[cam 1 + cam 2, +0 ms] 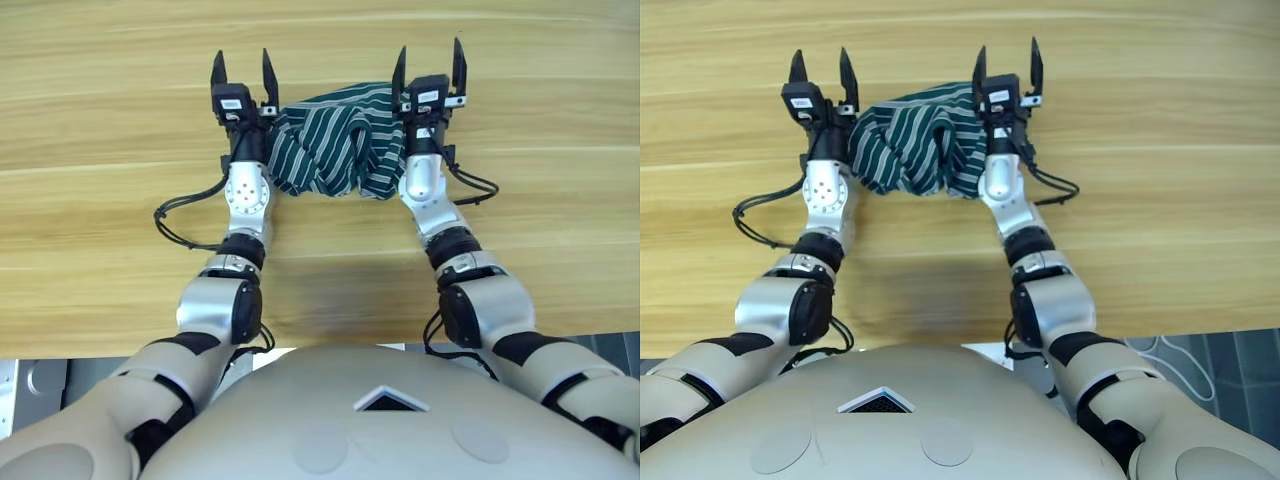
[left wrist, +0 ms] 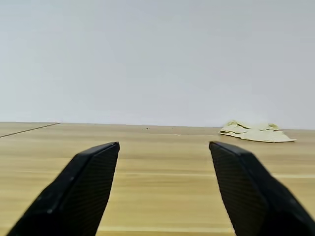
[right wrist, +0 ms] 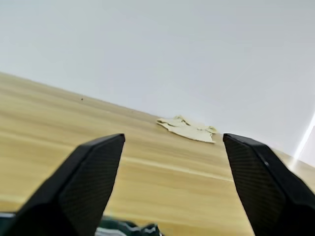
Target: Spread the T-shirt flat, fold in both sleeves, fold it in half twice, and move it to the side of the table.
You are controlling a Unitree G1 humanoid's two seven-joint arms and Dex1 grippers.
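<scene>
Crumpled between the two wrists, the striped T-shirt point(image 1: 330, 145) lies in a heap on the wooden table point(image 1: 100, 200). The left gripper point(image 1: 241, 62) and right gripper point(image 1: 430, 55) flank it, both spread wide and empty. From the left wrist, parted fingers point(image 2: 83, 191) frame bare tabletop, with a pale cloth point(image 2: 256, 132) far off. From the right wrist, the T-shirt's edge shows just under the parted fingers, the pale cloth beyond.

A light wooden table point(image 1: 100, 120) carries a crumpled green-and-white striped T-shirt point(image 1: 330, 140) near its middle. A pale cloth point(image 2: 256, 132) lies toward the far edge.
</scene>
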